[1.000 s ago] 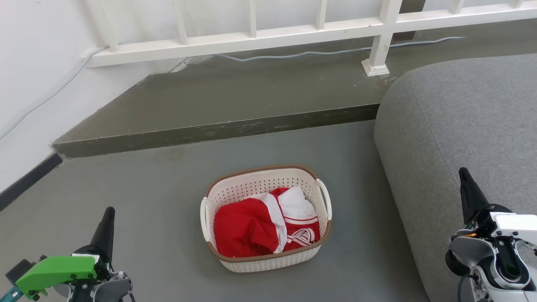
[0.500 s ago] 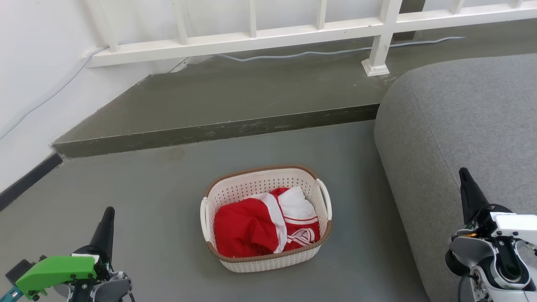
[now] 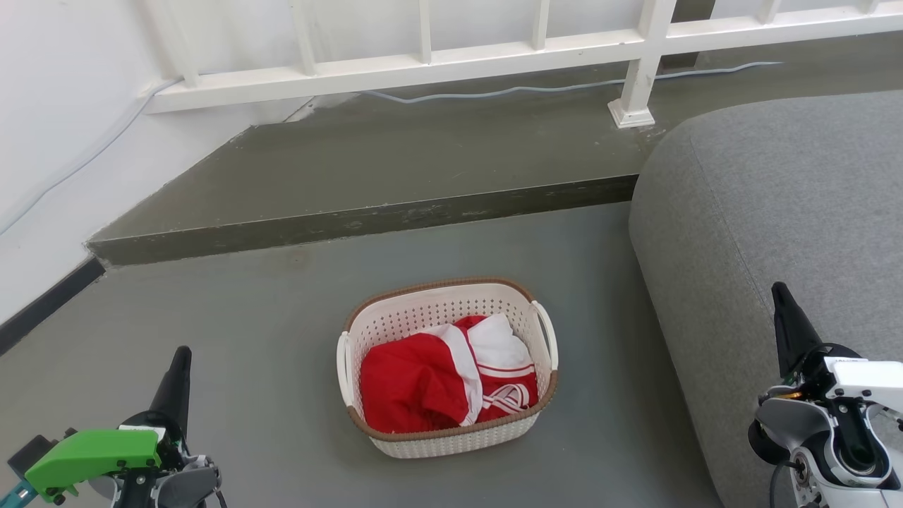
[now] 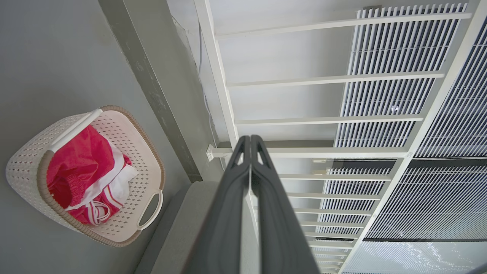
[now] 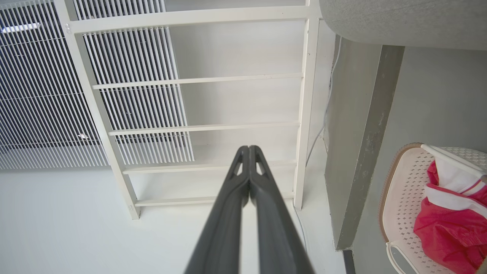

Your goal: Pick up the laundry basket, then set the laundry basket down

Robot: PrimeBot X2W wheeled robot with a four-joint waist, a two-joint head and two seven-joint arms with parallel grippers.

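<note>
My left gripper (image 3: 180, 361) sits low, fingers pressed together, holding nothing. The basket (image 3: 423, 314) is cream and perforated, with a brown rim and white side handles. It stands on the grey floor (image 3: 247, 317) between my arms, holding bunched red-and-white cloth (image 3: 416, 384), perhaps a shirt. My right gripper (image 3: 782, 300), by the sofa (image 3: 776, 197), is also pinched closed and empty.

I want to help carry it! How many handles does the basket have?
2. One white handle is on the laundry basket's left end, the other handle on its right end.

No writing or numbers can be read.
</note>
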